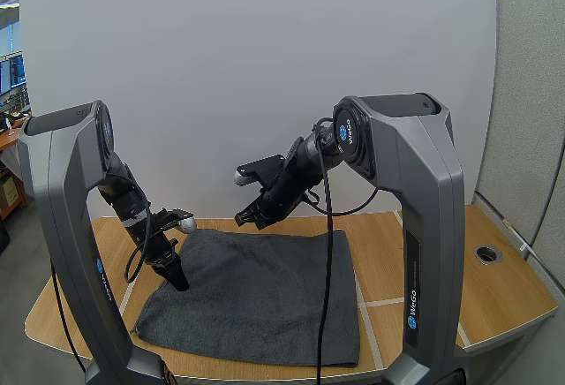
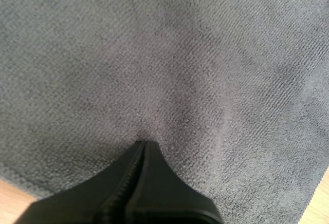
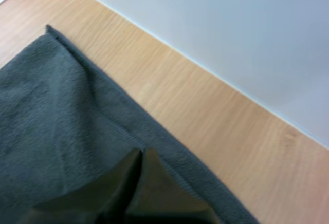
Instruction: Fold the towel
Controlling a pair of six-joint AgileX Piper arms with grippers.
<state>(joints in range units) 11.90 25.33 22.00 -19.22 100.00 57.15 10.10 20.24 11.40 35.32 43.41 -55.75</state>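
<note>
Towel [image 1: 265, 297]: dark grey, nubby weave, spread open and flat on the table [image 1: 503, 301], between the two arm bases. Far edge near the white panel [image 1: 265, 67], near edge close to the table's front, near left corner slightly uneven in outline. Table: light wood grain, pale lines on the surface just right of the towel, round grey grommet [image 1: 487, 253] set into the top well to the right. Left gripper [image 1: 179, 284]: pointed steeply down, tips touching the towel just inside its left edge, roughly midway along that edge. Same left gripper [image 2: 145, 144] in the left wrist view: fingers pressed together into one dark wedge, nothing visible between them, tip set on the cloth, faint dimple in the pile around the contact, towel hem and a sliver of bare wood close behind the fingers. Right gripper [image 1: 243, 220]: angled down and leftward, held over the towel's far edge, left of that edge's middle, raised off the cloth as far as the high view shows. Same right gripper [image 3: 141, 152] in the right wrist view: fingers likewise closed into a single wedge, empty, hanging above the towel just inside the far hem, with bare wood and the foot of the white panel beyond, and a far corner of the towel off to one side.
</note>
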